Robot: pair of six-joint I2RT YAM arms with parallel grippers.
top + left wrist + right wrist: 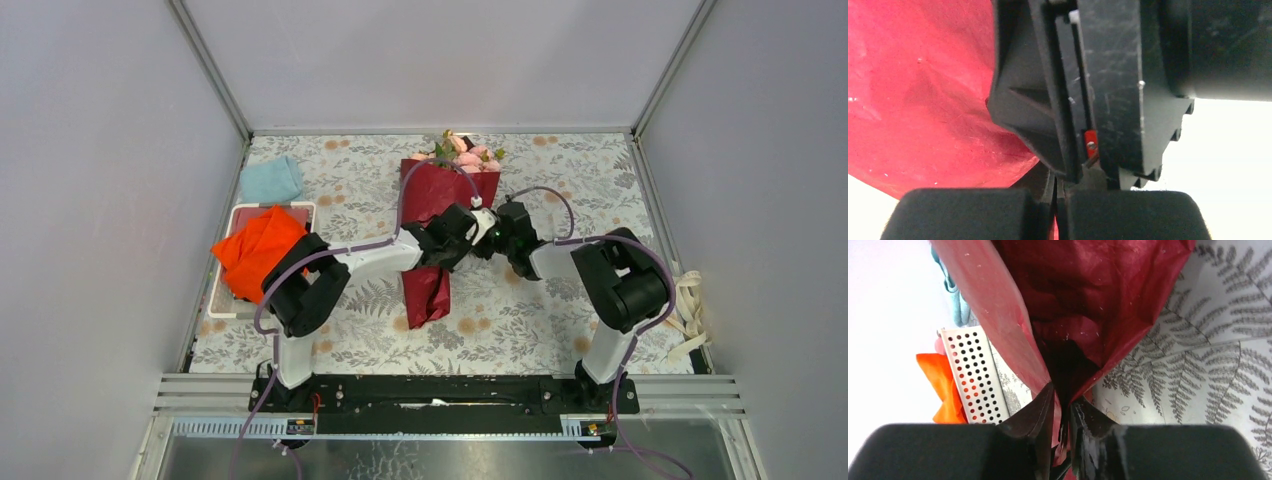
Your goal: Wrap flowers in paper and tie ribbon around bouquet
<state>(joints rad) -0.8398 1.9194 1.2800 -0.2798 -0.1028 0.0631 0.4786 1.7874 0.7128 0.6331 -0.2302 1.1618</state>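
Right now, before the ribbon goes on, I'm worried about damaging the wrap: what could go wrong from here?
The thin paper is pinched by the left hand and the right hand close together; pulling apart could tear it. The ribbon lies untied at the right edge of the table, so if either hand lets go the paper may spring open around the flowers.

Lab enclosure: grey panels (100,200), aluminium frame (211,70)

There are two pincers, the left pincer (466,238) and the right pincer (493,238). Beneath them is one bouquet (428,285): one paper (440,192) and one bunch of flowers (466,156), its blooms too clustered to count. Left of the left pincer are one orange cloth (255,250), one blue cloth (272,180) and one tray (222,308). Right of the right pincer is one ribbon (690,305). There is one counter (570,170).
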